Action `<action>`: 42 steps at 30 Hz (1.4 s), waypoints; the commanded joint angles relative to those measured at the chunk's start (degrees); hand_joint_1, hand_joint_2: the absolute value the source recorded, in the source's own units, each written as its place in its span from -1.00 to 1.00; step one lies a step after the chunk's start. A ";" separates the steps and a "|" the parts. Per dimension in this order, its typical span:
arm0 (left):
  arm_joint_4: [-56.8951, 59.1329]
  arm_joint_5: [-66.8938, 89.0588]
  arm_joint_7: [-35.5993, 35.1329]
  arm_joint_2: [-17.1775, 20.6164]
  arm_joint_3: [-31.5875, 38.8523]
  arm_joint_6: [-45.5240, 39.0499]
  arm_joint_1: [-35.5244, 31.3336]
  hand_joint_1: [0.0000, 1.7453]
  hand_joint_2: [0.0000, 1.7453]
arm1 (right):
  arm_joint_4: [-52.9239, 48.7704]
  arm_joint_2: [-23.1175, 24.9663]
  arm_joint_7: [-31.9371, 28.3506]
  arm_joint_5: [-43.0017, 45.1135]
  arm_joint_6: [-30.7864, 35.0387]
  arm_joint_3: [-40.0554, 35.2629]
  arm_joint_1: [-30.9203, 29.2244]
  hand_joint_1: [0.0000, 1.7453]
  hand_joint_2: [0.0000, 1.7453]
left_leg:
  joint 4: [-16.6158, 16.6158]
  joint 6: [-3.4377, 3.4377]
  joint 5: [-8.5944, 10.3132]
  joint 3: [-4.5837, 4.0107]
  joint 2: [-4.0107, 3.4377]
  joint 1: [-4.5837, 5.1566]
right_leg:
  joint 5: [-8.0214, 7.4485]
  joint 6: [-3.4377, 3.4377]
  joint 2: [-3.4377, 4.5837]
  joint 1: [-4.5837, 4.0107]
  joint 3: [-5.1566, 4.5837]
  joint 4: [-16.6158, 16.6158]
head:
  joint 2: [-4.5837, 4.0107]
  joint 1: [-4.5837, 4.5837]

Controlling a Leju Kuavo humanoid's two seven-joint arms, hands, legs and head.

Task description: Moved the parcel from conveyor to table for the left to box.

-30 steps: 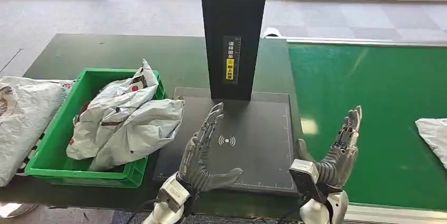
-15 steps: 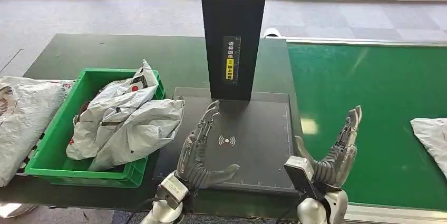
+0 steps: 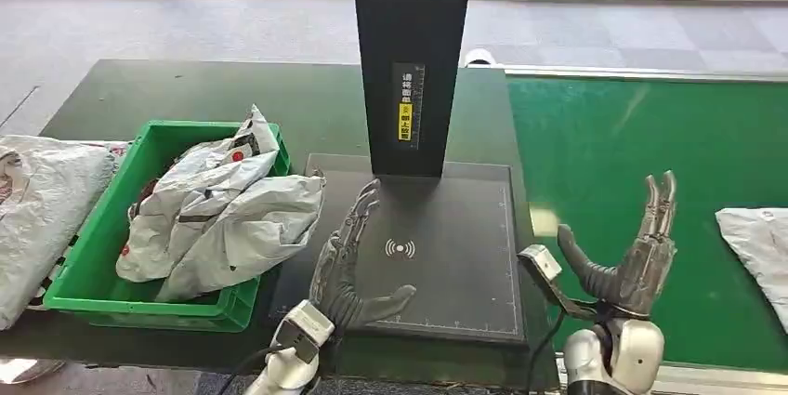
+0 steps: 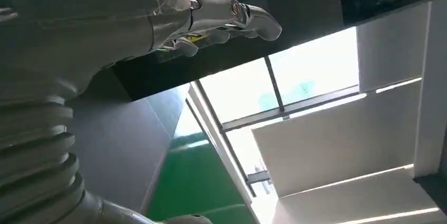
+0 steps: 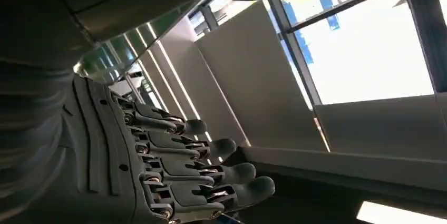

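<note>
A grey parcel (image 3: 757,248) lies on the green conveyor (image 3: 641,163) at the far right edge, partly cut off. My right hand (image 3: 632,260) is raised over the conveyor's near side, fingers spread and pointing up, holding nothing, well left of the parcel. My left hand (image 3: 353,265) hovers over the black scanner pad (image 3: 446,246), fingers straight and thumb out, empty. In the right wrist view the right hand's fingers (image 5: 179,166) are extended. The left wrist view shows the left hand's fingers (image 4: 232,18) stretched out.
A green box (image 3: 102,256) at the left holds several grey parcels (image 3: 223,209). Another grey bag (image 3: 37,209) lies left of it. A black scanner post (image 3: 411,60) stands behind the pad on the dark table (image 3: 186,88).
My right hand has swung to the right, out over the conveyor. The parcel has ridden a little further left into view. My left hand has barely shifted.
</note>
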State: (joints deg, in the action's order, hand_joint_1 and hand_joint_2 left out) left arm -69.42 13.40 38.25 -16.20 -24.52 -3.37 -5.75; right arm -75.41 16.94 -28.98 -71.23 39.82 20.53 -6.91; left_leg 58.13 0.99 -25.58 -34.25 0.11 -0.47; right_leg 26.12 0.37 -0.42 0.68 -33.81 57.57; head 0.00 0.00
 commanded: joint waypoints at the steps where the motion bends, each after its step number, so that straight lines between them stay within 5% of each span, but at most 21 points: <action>1: 3.60 0.54 1.75 -1.40 3.34 -0.33 -1.26 -1.00 1.00 | 1.67 1.73 2.15 -7.28 0.18 10.61 -4.12 -1.00 1.00 | -0.09 -0.02 0.00 0.14 -0.02 -0.02 | -0.02 -0.03 0.03 -0.04 0.14 -0.11 | 0.00 0.00; 7: 2.92 0.14 1.75 -1.40 3.52 -0.32 -1.05 -1.00 1.00 | 1.51 0.32 4.39 -10.04 0.18 12.89 -5.67 -1.00 1.00 | -0.06 -0.02 0.01 0.09 0.01 0.04 | 0.01 -0.01 0.00 0.00 0.08 -0.03 | 0.00 0.00; 8: 1.68 -0.29 1.75 -1.71 5.03 0.06 -0.19 -1.00 1.00 | -0.92 -8.54 22.16 -18.77 0.18 7.33 -3.47 -1.00 1.00 | -0.03 -0.04 0.02 0.04 0.04 0.05 | 0.00 0.01 -0.03 0.01 0.03 -0.01 | 0.00 0.00; 9: 1.16 -0.28 1.75 -1.68 5.16 0.05 0.18 -1.00 1.00 | -1.26 -10.93 27.04 -18.77 0.18 4.58 -2.39 -1.00 1.00 | -0.03 -0.03 0.01 0.04 0.02 0.05 | 0.00 0.00 -0.02 0.01 0.03 -0.01 | 0.00 0.00; 10: 0.68 -0.06 1.75 -1.67 5.25 -0.28 0.60 -1.00 1.00 | -0.34 -18.63 38.02 -18.77 0.18 -2.70 0.00 -1.00 1.00 | -0.09 -0.10 0.04 0.10 0.16 0.05 | 0.00 0.04 -0.15 0.02 0.15 -0.13 | 0.00 0.00; 12: -0.14 0.06 1.75 -2.02 5.37 -0.40 1.02 -1.00 1.00 | 0.76 -22.47 44.95 -18.77 0.18 -6.71 -0.04 -1.00 1.00 | -0.10 -0.15 0.01 0.15 0.30 0.05 | 0.03 0.08 -0.29 0.04 0.31 -0.20 | 0.00 0.00; 18: -0.03 -0.30 1.75 -1.70 6.06 -1.56 0.46 -1.00 1.00 | 18.22 -20.66 46.45 -16.92 0.18 -0.84 -7.82 -1.00 1.00 | -0.12 -0.16 -0.09 0.23 -0.18 0.16 | -0.12 0.06 0.20 0.17 0.23 -0.20 | 0.00 0.00; 19: 0.04 -0.13 1.75 -1.74 6.28 -1.62 0.39 -1.00 1.00 | 32.62 -22.00 49.18 -18.77 0.18 1.27 -12.38 -1.00 1.00 | -0.13 -0.16 -0.06 0.24 -0.17 0.15 | -0.14 0.06 0.19 0.16 0.23 -0.22 | 0.00 0.00; 20: -0.04 0.05 1.75 -1.79 6.59 -1.41 0.37 -1.00 1.00 | 35.56 -22.35 48.74 -18.77 0.18 2.24 -12.90 -1.00 1.00 | -0.13 -0.15 -0.05 0.30 -0.18 0.08 | -0.17 0.05 0.19 0.08 0.30 -0.28 | 0.00 0.00; 30: -0.37 0.48 1.75 -1.81 7.46 -1.31 1.09 -1.00 1.00 | 40.68 -23.18 49.62 -18.76 0.18 2.84 -14.37 -1.00 1.00 | -0.11 -0.18 -0.03 0.23 0.01 0.10 | -0.07 0.06 -0.02 0.09 0.29 -0.19 | 0.00 0.00; 35: 0.23 1.05 1.75 -1.91 7.42 -0.11 0.75 -1.00 1.00 | 50.94 -25.07 55.33 -17.15 -2.67 1.22 -17.17 -1.00 1.00 | -0.10 -0.19 -0.04 0.26 -0.14 0.15 | -0.09 0.07 0.15 0.14 0.27 -0.16 | 0.00 0.00; 42: 0.76 1.65 1.75 -2.33 7.77 -0.05 0.47 -1.00 1.00 | 55.75 -26.69 53.22 -16.87 -1.09 4.27 -17.32 -1.00 1.00 | -0.06 -0.20 -0.02 0.14 0.11 0.16 | -0.03 0.09 -0.11 0.16 0.21 -0.11 | 0.00 0.00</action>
State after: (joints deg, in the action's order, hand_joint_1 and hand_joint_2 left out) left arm -71.14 14.89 38.25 -16.61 -20.28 -3.61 -4.60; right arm -31.32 -8.00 24.76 -85.11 38.95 20.83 -21.24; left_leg 58.15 0.81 -25.61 -34.24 0.22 -0.32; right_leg 26.10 0.49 -0.56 0.84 -33.73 57.55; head 0.00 0.00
